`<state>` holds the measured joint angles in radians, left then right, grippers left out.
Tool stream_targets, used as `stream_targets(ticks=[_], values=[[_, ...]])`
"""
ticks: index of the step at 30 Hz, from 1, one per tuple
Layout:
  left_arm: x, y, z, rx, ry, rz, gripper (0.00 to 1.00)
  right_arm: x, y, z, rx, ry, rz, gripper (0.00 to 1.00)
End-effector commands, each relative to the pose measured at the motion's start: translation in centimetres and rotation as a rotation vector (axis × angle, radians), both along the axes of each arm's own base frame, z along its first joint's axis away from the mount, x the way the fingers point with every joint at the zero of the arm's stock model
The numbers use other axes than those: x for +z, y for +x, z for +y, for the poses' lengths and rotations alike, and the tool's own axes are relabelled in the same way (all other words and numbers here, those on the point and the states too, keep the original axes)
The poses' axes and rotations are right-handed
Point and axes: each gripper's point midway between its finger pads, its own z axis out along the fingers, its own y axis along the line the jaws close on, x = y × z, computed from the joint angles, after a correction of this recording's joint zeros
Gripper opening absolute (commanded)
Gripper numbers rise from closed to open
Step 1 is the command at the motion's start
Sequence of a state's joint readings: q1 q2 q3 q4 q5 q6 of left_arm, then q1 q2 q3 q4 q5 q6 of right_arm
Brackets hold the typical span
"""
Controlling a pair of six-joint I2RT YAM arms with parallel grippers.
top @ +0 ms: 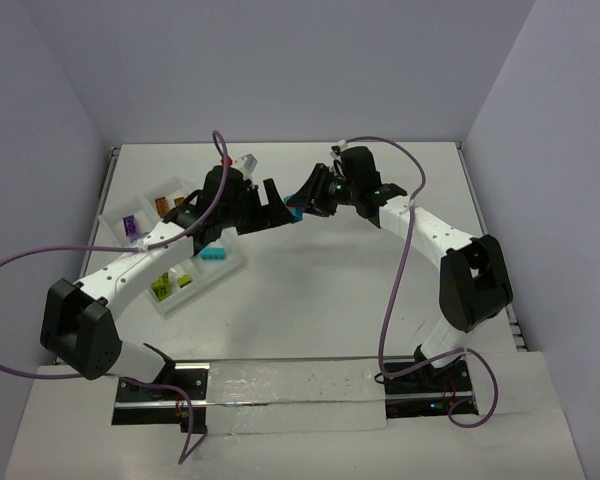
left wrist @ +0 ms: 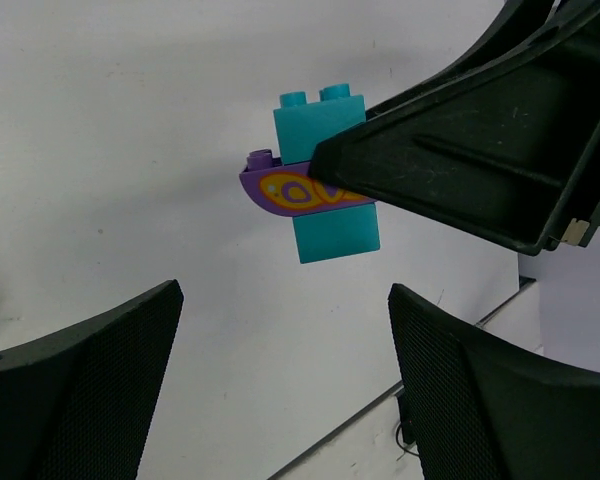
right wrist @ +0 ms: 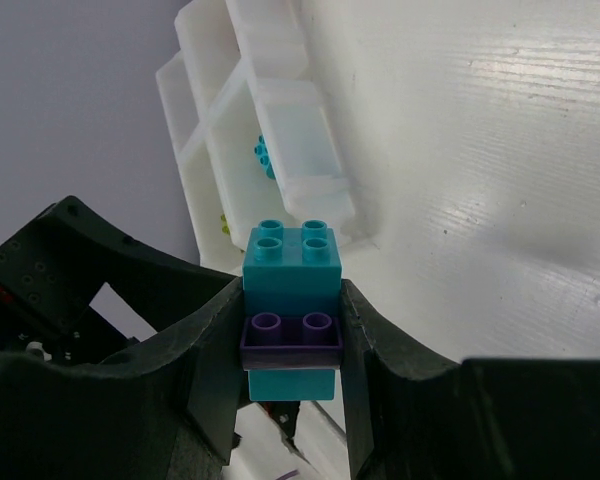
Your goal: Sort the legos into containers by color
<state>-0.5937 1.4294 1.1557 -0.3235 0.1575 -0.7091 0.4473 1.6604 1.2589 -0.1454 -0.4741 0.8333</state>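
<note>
Right hand [right wrist: 291, 335] clamping turquoise-purple lego cluster [right wrist: 291, 262], left hand [left wrist: 280, 310] (spread wide) nearby

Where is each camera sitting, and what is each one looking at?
Top camera: up high behind the arm bases, looking down on the table, left arm, right arm and tray.
Left wrist: faces the table; the open left gripper frames the bottom.
Right wrist: faces toward the tray; the right gripper pinches the lego cluster.
Shared: both wrist views show that cluster.
</note>
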Motion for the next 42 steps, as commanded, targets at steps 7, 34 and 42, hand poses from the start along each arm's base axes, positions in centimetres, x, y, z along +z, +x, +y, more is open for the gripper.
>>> stream_targets(ticks=[7,34,42], values=[[3.3,1.0,-2.8,-0.05,-0.086,-0.081,0.9,3.0,1.0,1.0,0.019,0.049,-0.074,0.0],[3.3,2.2,-3.4,-0.01,-0.101,-0.109,0.71,3.7,0.5,1.2,0.032,0.071,-0.078,0.0],[2.9,2.2,-3.4,-0.012,-0.087,-0.108,0.67,3.8,0.5,1.3,0.038,0.077,-0.076,0.0]])
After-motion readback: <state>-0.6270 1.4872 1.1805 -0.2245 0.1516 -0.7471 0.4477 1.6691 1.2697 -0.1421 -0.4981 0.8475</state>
